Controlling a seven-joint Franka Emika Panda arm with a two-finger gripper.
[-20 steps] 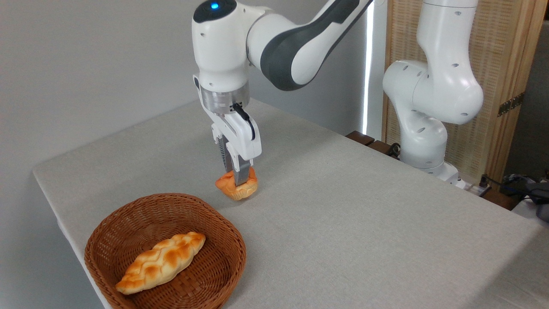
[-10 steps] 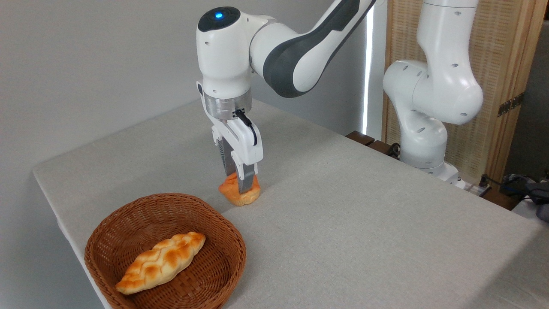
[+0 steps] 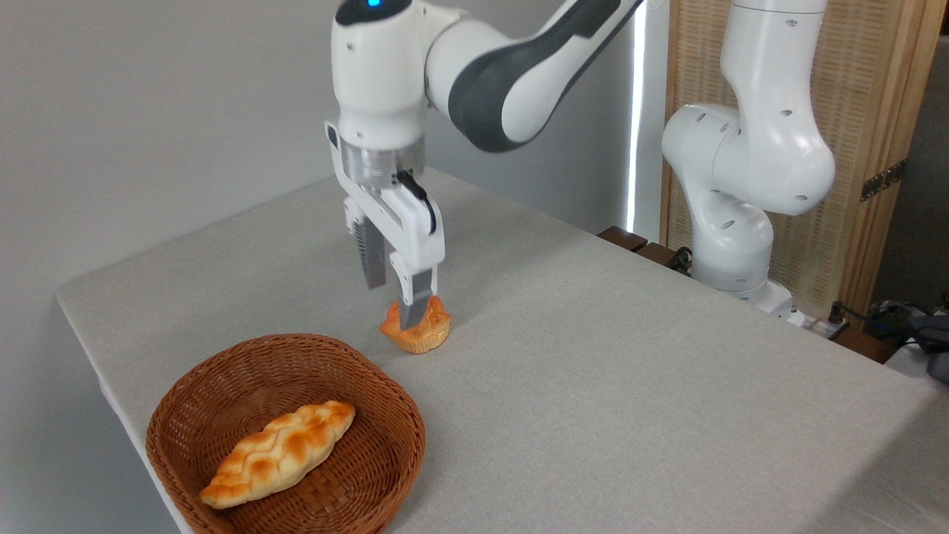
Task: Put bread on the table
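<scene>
Bread (image 3: 420, 333): resting on table (image 3: 593, 356) beside basket (image 3: 285, 434); gripper (image 3: 393, 291) open just above it; release step, next calls for clear retreat.

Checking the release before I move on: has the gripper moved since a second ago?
Yes. The gripper has opened and risen off the bread, which now sits on the table just beyond the basket rim.
</scene>
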